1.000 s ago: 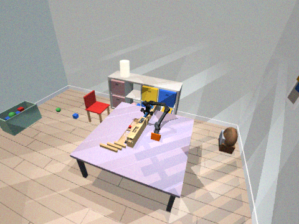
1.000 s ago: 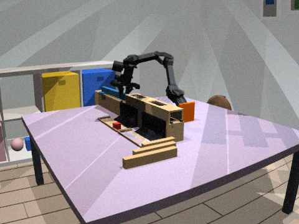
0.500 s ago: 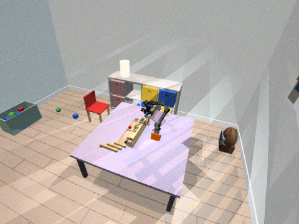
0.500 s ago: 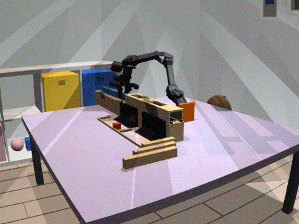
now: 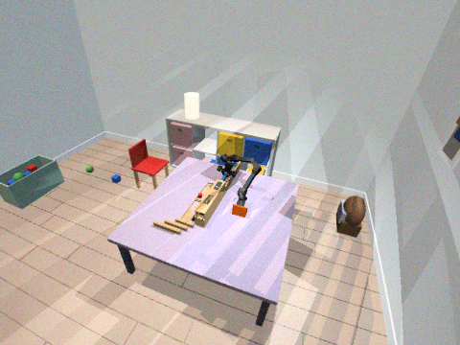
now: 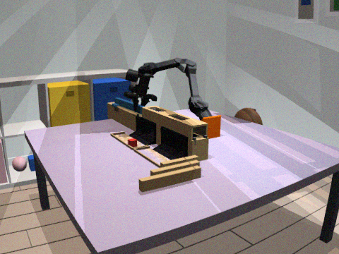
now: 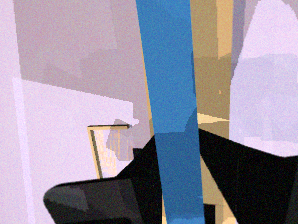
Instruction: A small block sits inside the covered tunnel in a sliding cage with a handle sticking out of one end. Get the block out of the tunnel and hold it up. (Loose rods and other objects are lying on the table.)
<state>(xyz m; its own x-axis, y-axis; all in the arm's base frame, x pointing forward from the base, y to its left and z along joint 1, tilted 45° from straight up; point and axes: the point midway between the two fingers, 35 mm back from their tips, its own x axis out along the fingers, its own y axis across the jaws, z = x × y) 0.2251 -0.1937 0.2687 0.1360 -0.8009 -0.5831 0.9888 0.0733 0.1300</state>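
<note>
Three loose rods [image 5: 168,227] [image 6: 169,179] lie nearest; behind them, the small red block [image 5: 199,195] [image 6: 132,142] sits in a low wooden frame [image 6: 141,153] [image 7: 95,150] beside the tunnel [image 5: 203,217] [image 6: 201,148], on the table [image 5: 249,240] [image 6: 106,219]. Farther back, jaws [image 5: 229,173] [image 6: 138,107] part-open, clamped on the blue handle [image 5: 223,176] [image 6: 125,103] [image 7: 172,100].

Top view: set high, well back from the surface [image 5: 201,254] [image 6: 106,212], angled down at it; most of the room fits, shelf unit [image 5: 230,122] [image 6: 21,79] at upper centre. Exterior view: nearer, lower, just above surface height, looking across it, tunnel [image 5: 211,203] [image 6: 199,144] mid-frame. Both share surface, tunnel, arm [image 5: 249,179] [image 6: 192,82], shelf. Wrist view: closest, looking down past the end effector [image 5: 227,169] [image 6: 141,100] at frame bottom, blue bar [image 6: 127,105] [image 7: 175,95] running top to bottom; exterior shares that bar, left of centre.
</note>
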